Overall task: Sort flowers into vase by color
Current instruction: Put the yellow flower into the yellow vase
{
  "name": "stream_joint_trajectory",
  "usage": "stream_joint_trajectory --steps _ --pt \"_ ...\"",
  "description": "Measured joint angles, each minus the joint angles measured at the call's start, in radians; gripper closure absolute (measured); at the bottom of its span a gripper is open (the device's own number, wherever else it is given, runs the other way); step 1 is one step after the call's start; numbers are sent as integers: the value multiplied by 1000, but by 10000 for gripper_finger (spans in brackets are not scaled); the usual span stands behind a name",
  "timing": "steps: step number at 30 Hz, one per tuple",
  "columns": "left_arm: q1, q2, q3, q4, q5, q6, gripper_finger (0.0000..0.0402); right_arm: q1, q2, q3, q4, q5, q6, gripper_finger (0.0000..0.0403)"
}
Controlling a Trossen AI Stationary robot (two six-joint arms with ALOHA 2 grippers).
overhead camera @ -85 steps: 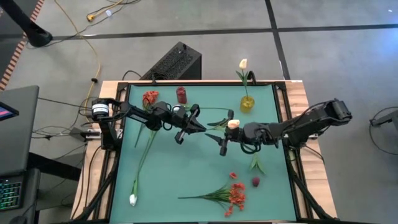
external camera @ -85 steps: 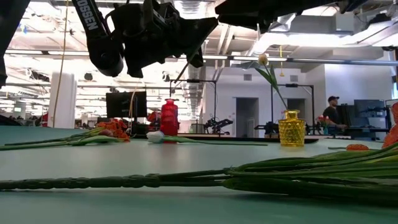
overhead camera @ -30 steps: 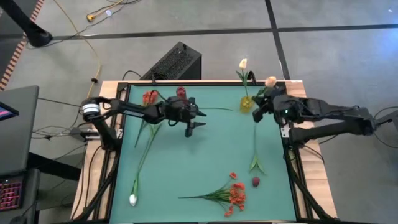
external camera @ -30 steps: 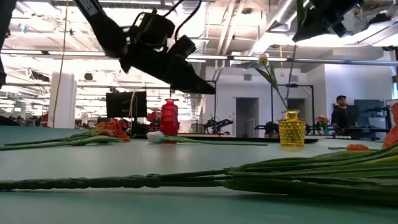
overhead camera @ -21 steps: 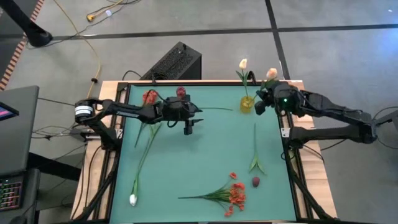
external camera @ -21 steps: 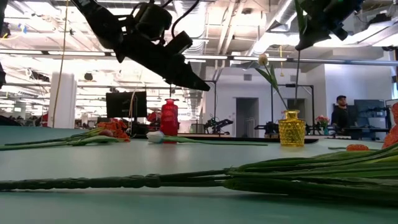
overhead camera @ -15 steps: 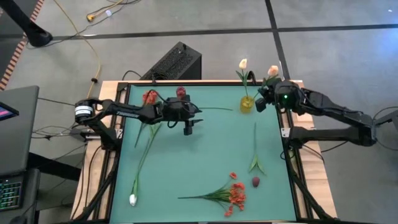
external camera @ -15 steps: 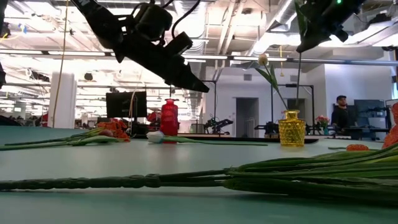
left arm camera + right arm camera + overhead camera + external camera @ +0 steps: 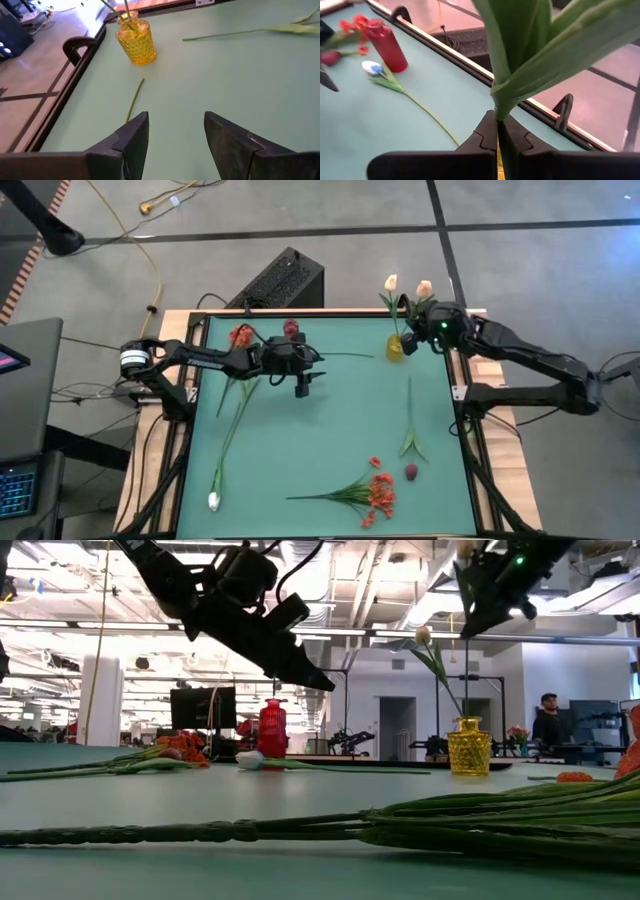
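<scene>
Teal matting covers the wood-edged table [image 9: 300,440], which stands on a grey floor, and the low view looks across it into a bright workshop where a person [image 9: 545,725] stands far back. Near the far edge a yellow faceted glass vase [image 9: 397,346] already holds one white-budded flower [image 9: 391,284], and a red bottle-shaped vase [image 9: 272,729] stands further along toward the left arm. The right gripper [image 9: 432,326] hovers high just beside the yellow vase, its jaws pressed together on the green stem of a pale peach-budded flower [image 9: 424,289], held upright with its leaves fanning above the fingers in the right wrist view. The left gripper [image 9: 304,383] hangs above the mat near the red vase, its jaws spread with nothing between them. Other long green-stemmed artificial flowers lie flat on the mat: a white-budded one [image 9: 214,500] at the near left corner, a red-orange clustered spray [image 9: 378,493] near the front, and a dark red-budded one [image 9: 411,472] beside it on the right side. No readable writing shows anywhere.
</scene>
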Motion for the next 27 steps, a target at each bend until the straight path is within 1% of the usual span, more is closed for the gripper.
stream_joint_trajectory --steps 11,17,19,24,27 --pt "0 0 0 -27 0 -1 221 -49 39 0 1 0 0 373" --pt "0 0 0 -43 2 -9 221 -59 74 0 -2 -2 37 348" --pt "0 0 0 -46 2 -10 221 -64 86 0 -12 -19 52 340" --pt "0 0 0 -74 2 -16 221 -82 110 0 -93 -74 101 320" --pt "-1 0 0 -89 2 -16 221 -90 117 0 -139 -82 121 300"
